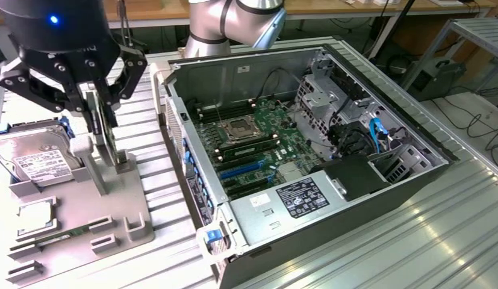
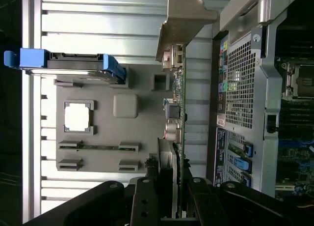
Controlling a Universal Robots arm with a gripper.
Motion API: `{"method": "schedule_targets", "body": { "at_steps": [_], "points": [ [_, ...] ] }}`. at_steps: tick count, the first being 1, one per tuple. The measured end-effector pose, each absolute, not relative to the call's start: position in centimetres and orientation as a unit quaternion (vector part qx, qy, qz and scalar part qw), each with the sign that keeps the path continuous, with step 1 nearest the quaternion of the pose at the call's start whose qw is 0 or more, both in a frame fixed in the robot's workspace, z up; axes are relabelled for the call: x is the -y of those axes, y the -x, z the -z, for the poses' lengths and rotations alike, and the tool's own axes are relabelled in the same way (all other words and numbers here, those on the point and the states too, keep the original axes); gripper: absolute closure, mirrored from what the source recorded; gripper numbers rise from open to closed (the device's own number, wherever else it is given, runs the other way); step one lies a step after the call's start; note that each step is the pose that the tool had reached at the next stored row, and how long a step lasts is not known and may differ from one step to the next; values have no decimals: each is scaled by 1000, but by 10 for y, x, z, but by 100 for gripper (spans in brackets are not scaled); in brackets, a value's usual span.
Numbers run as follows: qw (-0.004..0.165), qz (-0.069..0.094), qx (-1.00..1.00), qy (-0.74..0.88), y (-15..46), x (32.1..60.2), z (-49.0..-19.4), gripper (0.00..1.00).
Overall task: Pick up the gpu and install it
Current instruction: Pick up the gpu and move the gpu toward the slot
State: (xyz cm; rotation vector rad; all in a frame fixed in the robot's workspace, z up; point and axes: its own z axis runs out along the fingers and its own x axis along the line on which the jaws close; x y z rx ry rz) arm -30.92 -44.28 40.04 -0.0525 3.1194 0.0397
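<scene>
The gpu (image 1: 104,135) is a thin dark card standing on edge over the grey holder tray (image 1: 112,205) at the exterior view's left. My gripper (image 1: 96,117) comes down on it from above and is shut on its upper edge. The card's lower end is level with the tray's upright post (image 1: 114,164); I cannot tell whether they touch. In the wrist view the gpu (image 2: 179,113) runs edge-on away from my gripper (image 2: 171,186), with its pale metal bracket (image 2: 184,19) at the far end. The open computer case (image 1: 409,150) lies beside the tray, motherboard (image 1: 249,138) and blue slots (image 1: 241,171) exposed.
A hard drive (image 1: 36,158) with blue rails (image 2: 110,68) lies on the tray, along with a processor chip (image 1: 36,220) and a memory stick (image 1: 56,239). The case's side wall (image 1: 176,138) rises close to the tray. Ribbed metal table (image 1: 441,241) surrounds everything.
</scene>
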Motion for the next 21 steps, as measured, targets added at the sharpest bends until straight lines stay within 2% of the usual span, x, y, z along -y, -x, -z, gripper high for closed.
{"method": "schedule_targets", "body": {
  "at_steps": [3, 5, 21],
  "points": [
    [11, -13, -1000, 17, 309, 443, -425, 72],
    [10, 8, -1000, 17, 309, 443, -429, 72],
    [10, 8, -1000, 17, 293, 443, -429, 72]
  ]
}}
